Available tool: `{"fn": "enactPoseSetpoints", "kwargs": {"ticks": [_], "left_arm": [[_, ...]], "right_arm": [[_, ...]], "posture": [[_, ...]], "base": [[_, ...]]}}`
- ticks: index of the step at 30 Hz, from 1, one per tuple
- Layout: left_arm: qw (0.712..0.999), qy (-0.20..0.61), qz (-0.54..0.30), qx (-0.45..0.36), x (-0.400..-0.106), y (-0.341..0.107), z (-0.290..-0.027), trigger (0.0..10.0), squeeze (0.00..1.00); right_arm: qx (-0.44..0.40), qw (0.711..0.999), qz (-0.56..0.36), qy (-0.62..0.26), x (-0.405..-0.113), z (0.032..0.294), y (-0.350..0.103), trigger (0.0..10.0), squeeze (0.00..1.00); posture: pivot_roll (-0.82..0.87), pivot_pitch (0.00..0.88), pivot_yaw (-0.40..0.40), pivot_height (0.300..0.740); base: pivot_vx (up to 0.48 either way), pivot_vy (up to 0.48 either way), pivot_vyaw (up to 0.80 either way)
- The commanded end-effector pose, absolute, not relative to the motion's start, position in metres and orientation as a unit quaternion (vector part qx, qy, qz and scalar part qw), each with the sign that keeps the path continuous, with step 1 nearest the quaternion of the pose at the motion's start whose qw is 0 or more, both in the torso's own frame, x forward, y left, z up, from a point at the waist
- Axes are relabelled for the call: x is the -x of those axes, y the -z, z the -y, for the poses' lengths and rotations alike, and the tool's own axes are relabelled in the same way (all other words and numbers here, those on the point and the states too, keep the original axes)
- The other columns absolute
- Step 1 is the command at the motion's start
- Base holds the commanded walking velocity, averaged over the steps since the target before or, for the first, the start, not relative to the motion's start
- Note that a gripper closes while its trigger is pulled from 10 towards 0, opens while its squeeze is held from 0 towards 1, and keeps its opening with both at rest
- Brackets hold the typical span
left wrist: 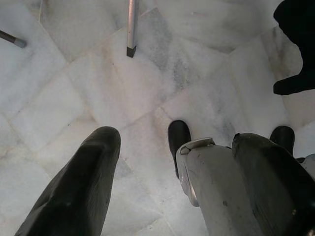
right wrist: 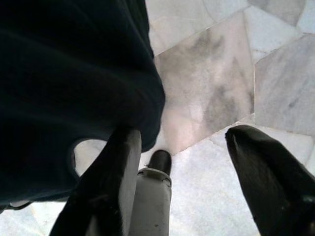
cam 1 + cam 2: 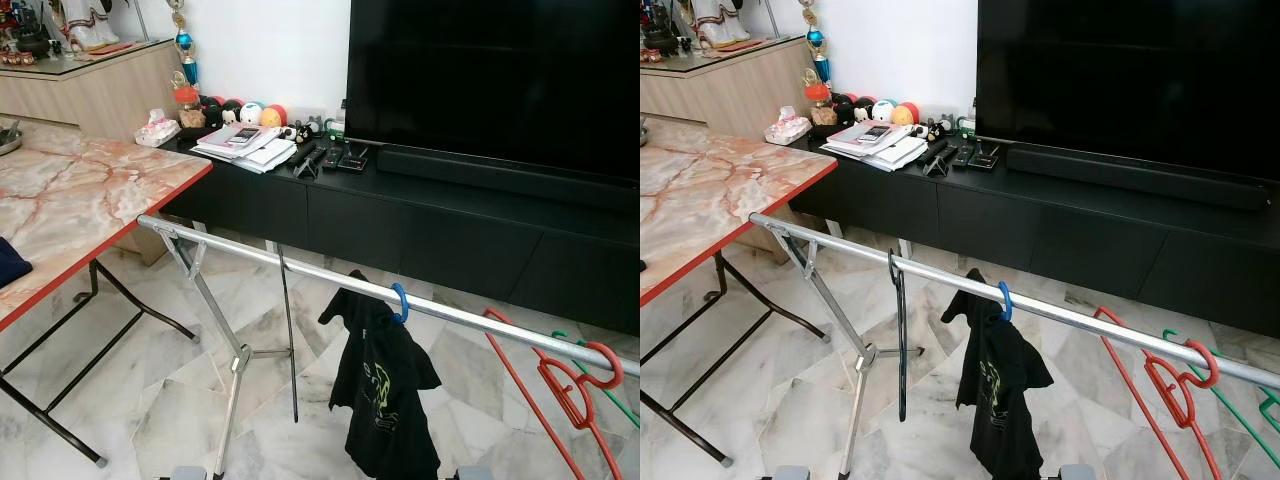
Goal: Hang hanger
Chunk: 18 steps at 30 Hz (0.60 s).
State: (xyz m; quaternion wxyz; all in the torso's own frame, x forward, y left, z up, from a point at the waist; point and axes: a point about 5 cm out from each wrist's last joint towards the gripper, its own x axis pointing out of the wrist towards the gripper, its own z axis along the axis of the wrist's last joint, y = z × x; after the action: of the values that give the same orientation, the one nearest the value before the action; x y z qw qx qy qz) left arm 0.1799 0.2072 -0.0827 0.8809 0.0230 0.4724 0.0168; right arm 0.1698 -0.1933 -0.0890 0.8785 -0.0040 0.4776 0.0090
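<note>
Galvanised steel, the long drying-rack rail (image 3: pixel 300 268) runs from ten o'clock to four o'clock. On it hang a thin black hanger (image 3: pixel 288 330), a blue hanger hook (image 3: pixel 400 302) carrying a black printed T-shirt (image 3: pixel 385 390), and at four o'clock a red plastic hanger (image 3: pixel 560 385), so the hanging looks done. The left gripper (image 1: pixel 162 182) and right gripper (image 2: pixel 192 182) hang low over the marble floor (image 1: pixel 88 88), fingers spread, holding nothing.
</note>
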Motion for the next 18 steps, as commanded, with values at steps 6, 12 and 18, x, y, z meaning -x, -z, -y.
{"fn": "enactPoseSetpoints", "kwargs": {"ticks": [6,12,18], "left_arm": [[0.875,-0.008,-0.483,-0.029,-0.1735,0.0863,-0.2045,10.0,0.0],[0.875,-0.007,-0.483,-0.03,-0.1733,0.0864,-0.2045,10.0,0.0],[0.874,-0.007,-0.484,-0.03,-0.1722,0.0868,-0.2049,10.0,0.0]], "right_arm": [[-0.008,0.88,-0.475,-0.002,-0.1693,0.1919,0.0893,10.0,0.0],[-0.003,0.875,-0.483,-0.006,-0.1664,0.1922,0.0907,10.0,0.0],[0.002,0.872,-0.49,-0.019,-0.1641,0.189,0.0921,10.0,0.0]], "posture": [[0.05,0.0,-0.007,0.74],[0.06,0.0,-0.01,0.74],[0.06,0.0,-0.012,0.74]], "base": [[0.0,0.0,0.0],[0.0,0.0,-0.27],[0.0,0.0,-0.79]]}}
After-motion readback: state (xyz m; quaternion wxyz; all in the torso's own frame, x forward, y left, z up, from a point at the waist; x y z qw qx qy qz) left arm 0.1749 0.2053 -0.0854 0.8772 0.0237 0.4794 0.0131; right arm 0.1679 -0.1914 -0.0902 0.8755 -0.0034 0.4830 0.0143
